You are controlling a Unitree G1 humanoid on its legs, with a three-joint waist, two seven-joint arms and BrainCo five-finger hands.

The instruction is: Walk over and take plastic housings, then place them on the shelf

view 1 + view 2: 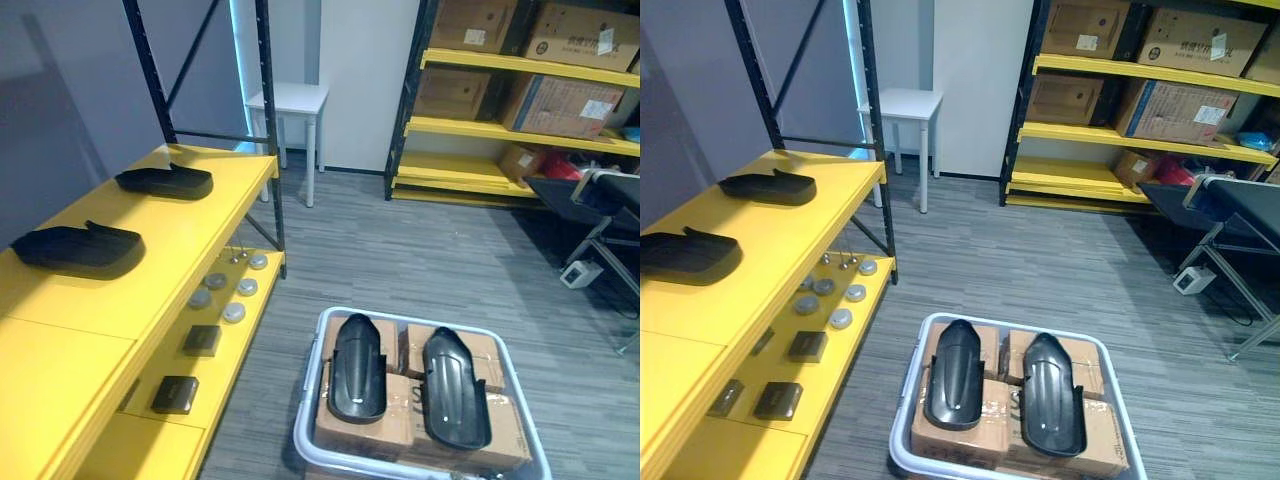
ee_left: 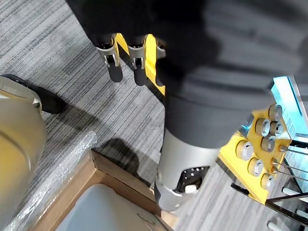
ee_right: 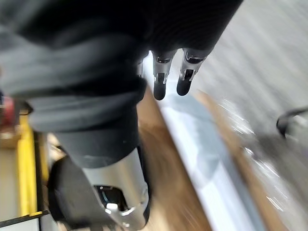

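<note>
Two black plastic housings (image 1: 359, 368) (image 1: 456, 387) lie side by side on cardboard boxes (image 1: 395, 425) inside a pale blue bin (image 1: 902, 420) on the floor just in front of me. Two more black housings (image 1: 165, 181) (image 1: 78, 247) rest on the top board of the yellow shelf (image 1: 190, 250) at the left. My left hand (image 2: 138, 62) hangs with straight fingers above the grey floor beside the bin and holds nothing. Over the bin's edge my right hand (image 3: 161, 79) hangs the same way, fingers straight and empty.
The shelf's lower board carries several round metal parts (image 1: 233, 300) and dark square blocks (image 1: 201, 340). A small white table (image 1: 290, 100) stands at the back. A yellow rack with cardboard boxes (image 1: 520, 130) lines the far right, and a dark trolley (image 1: 600, 200) stands before it.
</note>
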